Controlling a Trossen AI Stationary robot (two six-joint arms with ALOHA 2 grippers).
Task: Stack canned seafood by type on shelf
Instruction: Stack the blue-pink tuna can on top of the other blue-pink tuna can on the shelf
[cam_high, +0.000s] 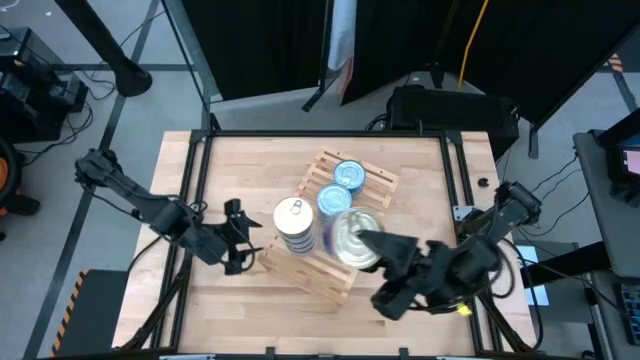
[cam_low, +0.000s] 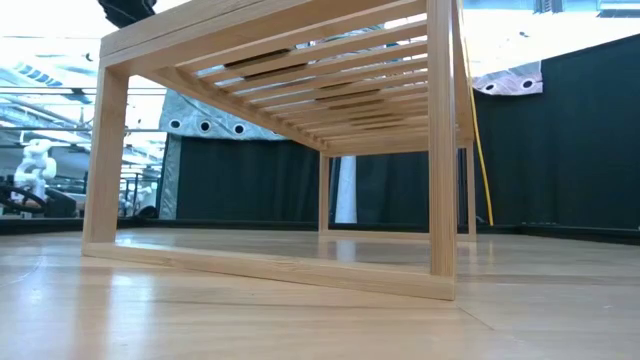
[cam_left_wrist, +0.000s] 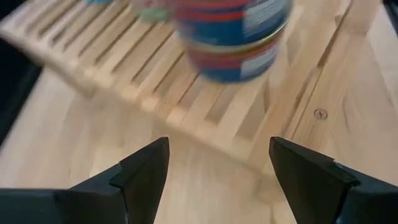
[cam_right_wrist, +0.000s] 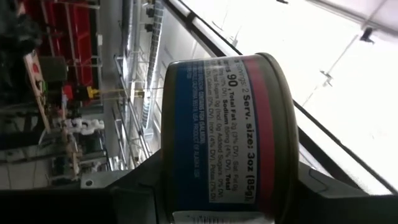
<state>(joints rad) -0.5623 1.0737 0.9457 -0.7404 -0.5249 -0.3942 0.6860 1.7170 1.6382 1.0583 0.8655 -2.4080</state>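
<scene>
A blue-labelled tin (cam_right_wrist: 217, 134) sits clamped between the right gripper's (cam_high: 385, 262) jaws, lower right of centre, over the shelf (cam_high: 372, 180). Lower left, the left gripper (cam_high: 240, 243) hangs spread and empty, facing the white-topped stack (cam_high: 292, 224).

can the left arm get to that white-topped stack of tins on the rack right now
Probably yes. The left gripper is open and empty, just off the shelf's near edge, with the white-topped stack right ahead across bare slats. The right gripper, shut on a tin, sits over the other side, seemingly clear.
</scene>
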